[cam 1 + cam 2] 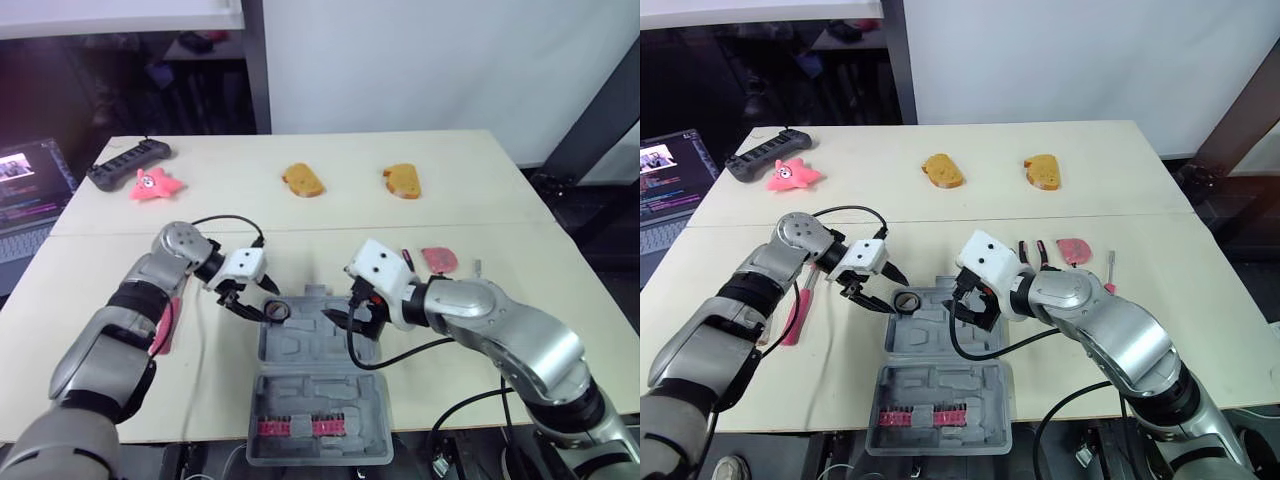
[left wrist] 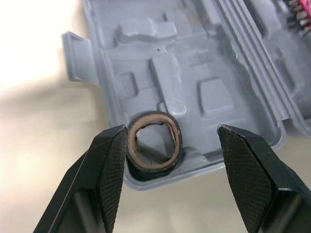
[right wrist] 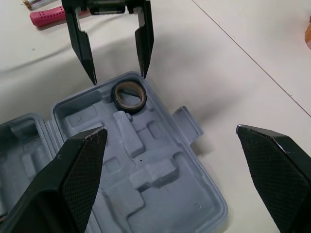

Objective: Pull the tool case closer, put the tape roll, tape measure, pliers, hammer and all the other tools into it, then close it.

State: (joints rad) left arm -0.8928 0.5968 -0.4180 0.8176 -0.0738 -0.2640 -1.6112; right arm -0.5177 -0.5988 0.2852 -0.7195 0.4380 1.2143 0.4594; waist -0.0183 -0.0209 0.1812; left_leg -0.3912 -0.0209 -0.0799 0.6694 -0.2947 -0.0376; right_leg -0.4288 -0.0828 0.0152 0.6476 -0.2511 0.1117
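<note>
Left hand (image 2: 173, 136) stands open astride the tape roll (image 2: 154, 145) seated in a corner pocket of the tool case (image 1: 310, 340); placing isn't done yet, so next close on the roll to adjust it.

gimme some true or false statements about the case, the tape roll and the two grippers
1. The grey plastic tool case lies open on the table. True.
2. The black tape roll lies on the bare table. False: it sits in a corner pocket of the case.
3. The left gripper is shut on the roll. False: its fingers stand open by it.
4. The right gripper is open over the case. True.
5. A pink star-shaped toy lies near the table's far left corner. True.
</note>
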